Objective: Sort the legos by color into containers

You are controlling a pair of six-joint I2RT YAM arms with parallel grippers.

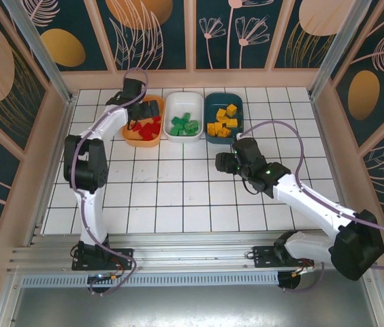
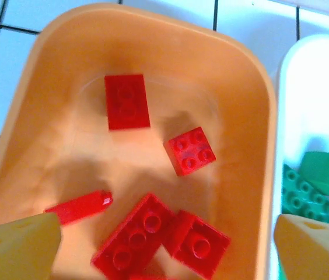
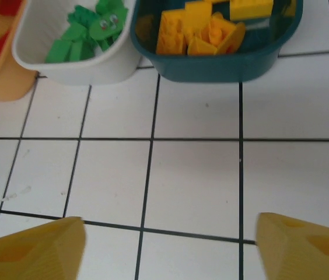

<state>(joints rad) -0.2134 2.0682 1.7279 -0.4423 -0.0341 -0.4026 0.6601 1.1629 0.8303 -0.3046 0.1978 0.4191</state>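
Over the orange bin (image 1: 141, 143) at the far left of the row, the left pincer (image 1: 141, 112) hung with its jaws spread wide and nothing between them. In the left wrist view its two yellow fingertips (image 2: 18, 245) framed the bin's inside, where the red legos (image 2: 128, 100) lay loose on the floor: one flat oblong brick, one square four-stud brick just beside it, a thin piece on its edge and two more touching each other near the pincer (image 2: 164, 256).

Just beside that bin stood the white bin (image 1: 185, 138), holding the green legos (image 1: 185, 125) in a small heap. Next in line, touching or nearly touching it, stood the dark teal bin (image 1: 209, 102) with the yellow-orange legos (image 1: 222, 121) piled inside.

Nearer the arms and below the teal bin, the right pincer (image 1: 220, 162) hovered above the white tiled tabletop (image 1: 178, 197). From the right wrist view its jaws were parted and empty (image 3: 167, 251), with bare tiles beneath them and all three bins ahead.
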